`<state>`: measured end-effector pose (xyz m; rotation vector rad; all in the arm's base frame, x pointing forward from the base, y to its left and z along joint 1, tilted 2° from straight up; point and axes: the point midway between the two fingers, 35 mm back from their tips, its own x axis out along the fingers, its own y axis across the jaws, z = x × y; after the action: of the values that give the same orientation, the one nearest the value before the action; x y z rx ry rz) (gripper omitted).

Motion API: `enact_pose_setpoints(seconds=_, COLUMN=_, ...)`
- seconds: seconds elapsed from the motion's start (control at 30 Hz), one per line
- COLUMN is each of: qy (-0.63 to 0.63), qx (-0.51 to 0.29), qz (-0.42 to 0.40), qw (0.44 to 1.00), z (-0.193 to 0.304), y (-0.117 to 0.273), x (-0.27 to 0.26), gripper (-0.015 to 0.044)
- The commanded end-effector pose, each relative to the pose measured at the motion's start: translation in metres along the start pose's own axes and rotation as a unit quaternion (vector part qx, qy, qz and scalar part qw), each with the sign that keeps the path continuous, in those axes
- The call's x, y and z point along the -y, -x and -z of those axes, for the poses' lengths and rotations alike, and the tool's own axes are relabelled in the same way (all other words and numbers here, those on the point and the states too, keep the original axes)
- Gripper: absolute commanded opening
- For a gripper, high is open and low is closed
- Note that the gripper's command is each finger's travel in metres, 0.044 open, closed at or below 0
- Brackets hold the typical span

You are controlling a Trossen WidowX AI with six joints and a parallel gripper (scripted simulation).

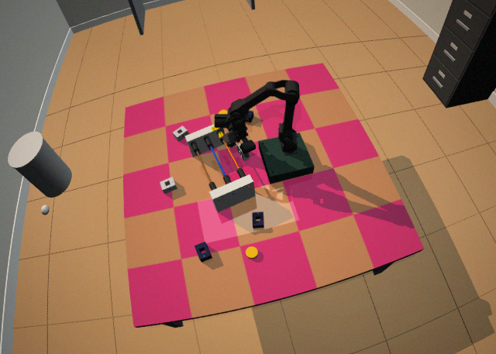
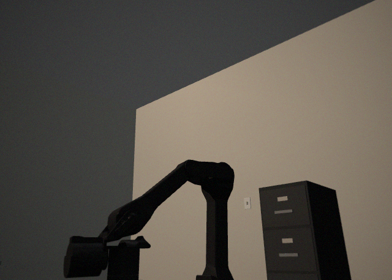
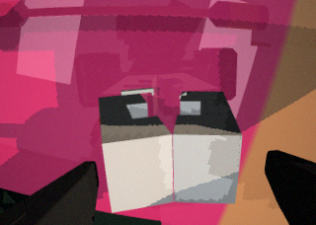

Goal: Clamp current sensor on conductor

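The open split-core sensor (image 1: pixel 245 156) (image 3: pixel 138 171) stands on the table beside the dark robot base. In the wrist view its two pale halves meet at a seam, with a V-shaped gap between their dark far ends. No arrow shows on it. My gripper (image 1: pixel 242 149) (image 3: pixel 184 168) is open, pointing down, with one finger on each side of the sensor and space between each finger and it. The orange conductor (image 1: pixel 232 156) runs between the two terminal blocks, beside the gripper. The yellow LOAD marker (image 1: pixel 220 134) is at its far end, partly hidden by the arm.
A blue conductor (image 1: pixel 217 159) and a brown conductor (image 1: pixel 203 164) run beside the orange one. The near terminal block (image 1: pixel 234 198) and far terminal block (image 1: pixel 192 135) hold their ends. The robot base (image 1: pixel 280 166) is close on the right. Navy blocks, white blocks and yellow discs lie around.
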<state>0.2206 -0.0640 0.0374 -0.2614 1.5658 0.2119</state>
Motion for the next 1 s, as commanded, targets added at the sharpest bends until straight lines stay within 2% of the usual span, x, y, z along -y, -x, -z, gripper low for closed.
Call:
enact_pose_setpoints(seconds=0.0, qy=0.0, qx=0.0, qz=0.0, qw=1.0, z=0.0, y=0.0, x=0.0, gripper=0.0269)
enact_pose_setpoints(seconds=0.33, qy=0.0, qx=0.0, qz=0.0, qw=1.0, z=0.0, y=0.0, x=0.0, gripper=0.0202)
enact_pose_setpoints(seconds=0.6, qy=0.0, qx=0.0, qz=0.0, qw=1.0, z=-0.005, y=0.026, x=0.003, gripper=0.0)
enact_pose_setpoints(seconds=0.97, qy=0.001, qx=-0.001, qz=-0.002, qw=1.0, z=-0.007, y=0.081, x=0.004, gripper=0.0)
